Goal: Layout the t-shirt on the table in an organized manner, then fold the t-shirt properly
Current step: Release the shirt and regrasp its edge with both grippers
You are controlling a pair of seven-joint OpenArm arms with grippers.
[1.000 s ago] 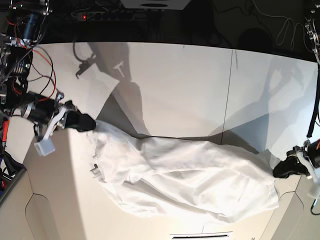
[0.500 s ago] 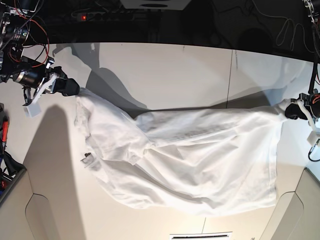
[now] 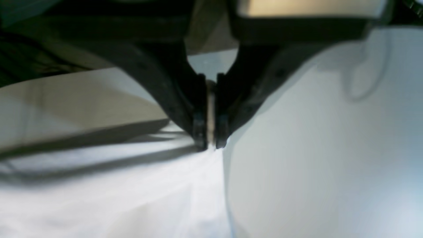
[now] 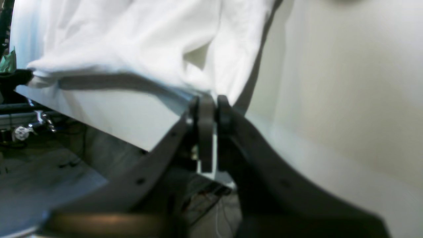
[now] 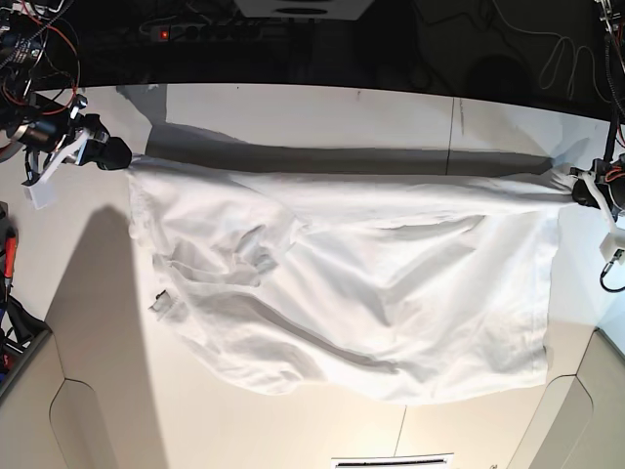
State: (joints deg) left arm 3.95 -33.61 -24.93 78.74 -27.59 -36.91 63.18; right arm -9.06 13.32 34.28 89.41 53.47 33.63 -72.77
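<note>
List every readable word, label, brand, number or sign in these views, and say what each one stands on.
None can be read.
t-shirt: plain white, no print; a small tag-like flap at its edge shows no legible marks.
table: only a thin dark seam, no writing.
Left tool and right tool: black, blurred, no markings visible.
</note>
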